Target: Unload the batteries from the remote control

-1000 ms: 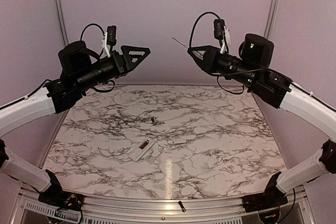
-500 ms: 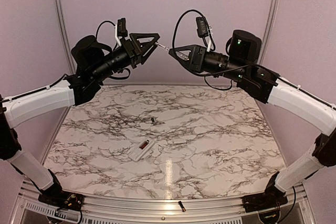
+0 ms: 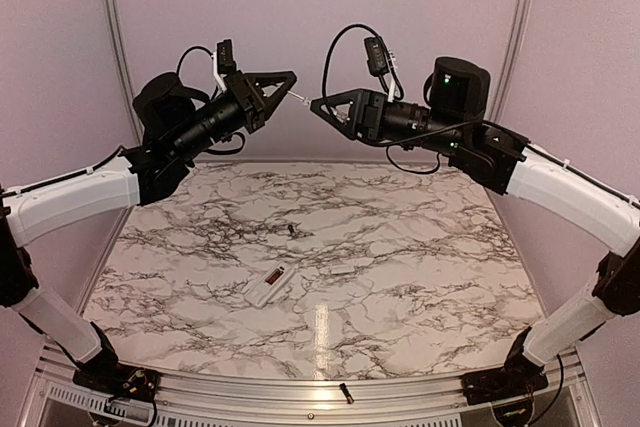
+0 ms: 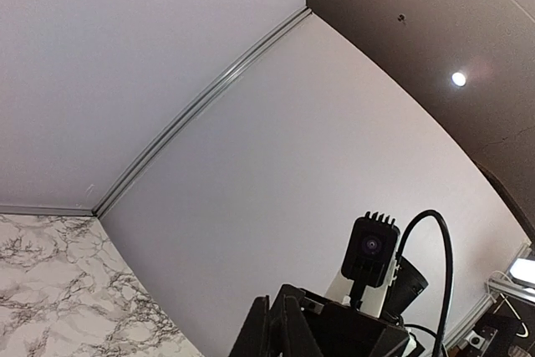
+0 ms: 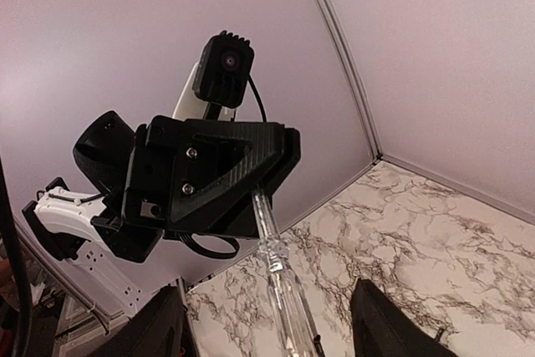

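Observation:
The white remote control lies on the marble table, left of centre, with its dark recess facing up. One small dark battery rests on the table behind it. Another small dark cylinder lies on the front rail. Both arms are raised high above the table, tip to tip. My left gripper is shut on the metal shaft of a clear-handled screwdriver. My right gripper is open, and its fingers stand well apart on either side of the handle.
A small flat white plate lies right of the remote. Lilac walls with aluminium posts close in the back and sides. In the left wrist view the right arm's camera sits just beyond my left gripper.
The two arms swung in toward each other. My left gripper shut on the screwdriver's shaft, and my right gripper, which had held the screwdriver, opened.

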You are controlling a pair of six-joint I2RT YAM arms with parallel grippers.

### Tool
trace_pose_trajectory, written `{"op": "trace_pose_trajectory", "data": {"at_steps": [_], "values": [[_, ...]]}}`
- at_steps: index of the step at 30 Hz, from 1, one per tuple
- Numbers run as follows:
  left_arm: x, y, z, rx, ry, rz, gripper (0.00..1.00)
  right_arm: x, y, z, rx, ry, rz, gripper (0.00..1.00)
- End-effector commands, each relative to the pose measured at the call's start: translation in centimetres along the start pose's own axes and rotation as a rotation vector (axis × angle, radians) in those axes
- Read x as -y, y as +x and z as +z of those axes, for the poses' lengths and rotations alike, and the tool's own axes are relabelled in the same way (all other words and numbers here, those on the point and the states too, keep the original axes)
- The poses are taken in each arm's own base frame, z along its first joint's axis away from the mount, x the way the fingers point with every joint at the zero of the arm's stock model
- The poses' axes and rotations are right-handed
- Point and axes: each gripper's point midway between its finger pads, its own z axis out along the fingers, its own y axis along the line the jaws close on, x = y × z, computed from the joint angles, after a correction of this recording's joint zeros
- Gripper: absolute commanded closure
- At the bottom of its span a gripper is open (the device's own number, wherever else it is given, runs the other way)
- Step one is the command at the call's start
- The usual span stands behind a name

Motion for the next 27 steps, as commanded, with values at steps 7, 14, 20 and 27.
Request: {"op": "trace_pose_trajectory", "data": {"at_steps": [7, 14, 20, 27], "values": [[-9.8, -4.9, -7.5, 0.122, -0.347, 0.014, 1.0, 4.4, 0.8, -4.4, -0.019, 0.32, 0.025, 0.02], [-19.6, -3.6, -16.1, 0.072, -0.629, 0.001, 1.0, 6.3, 2.4, -7.1, -0.05, 0.438, 0.053, 0.02], [-25.4, 1.0, -21.6, -0.046, -0.806, -0.009, 1.0, 7.0, 2.8, -7.3, -0.053, 0.472, 0.076, 0.02], [-28.9, 5.5, -24.7, -0.122, -0.887, -0.081, 1.0, 7.4, 3.2, -6.8, -0.069, 0.481, 0.085, 0.01]]}}
